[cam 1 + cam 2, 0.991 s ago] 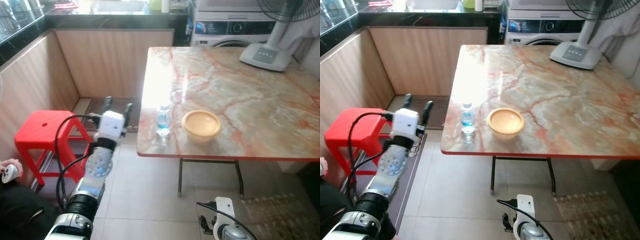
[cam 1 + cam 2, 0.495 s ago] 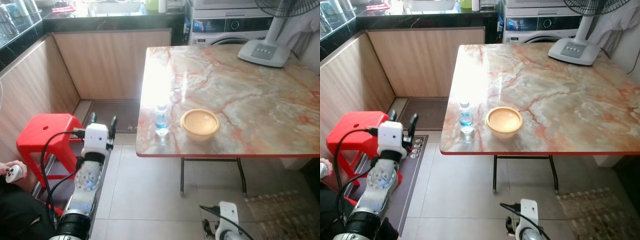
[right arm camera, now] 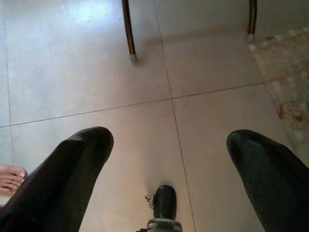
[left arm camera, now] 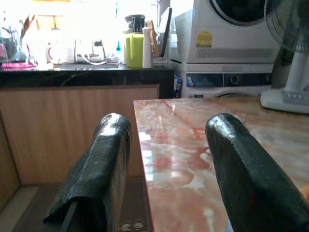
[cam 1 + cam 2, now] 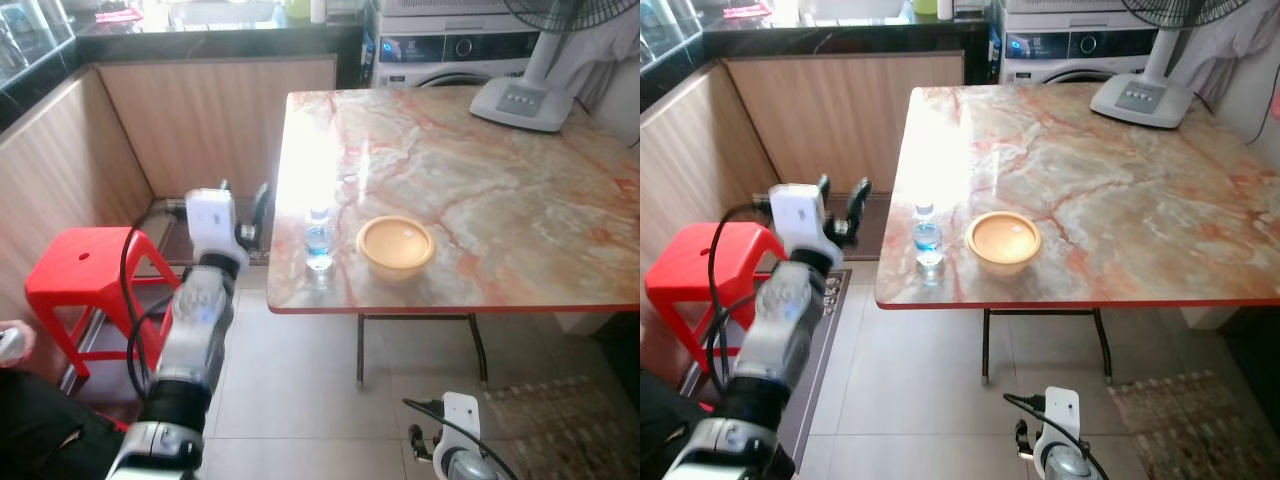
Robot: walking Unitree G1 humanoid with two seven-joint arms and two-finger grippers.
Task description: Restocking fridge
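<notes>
Left eye view: one marble-topped desk point(image 5: 480, 170), bearing one fan base point(image 5: 527, 103) at the far corner, one yellow bowl point(image 5: 396, 245) and one small water bottle point(image 5: 318, 238) near the front-left edge, bowl just beside bottle. One red stool point(image 5: 78, 272) on the floor. Left pincer point(image 5: 240, 205) has risen within the last second only slightly, and is well above desk height, fingers spread, nothing held, near the bottle. Likely a reach for the bottle is starting. Right pincer point(image 3: 169, 164) hangs low over the tiles, released.
</notes>
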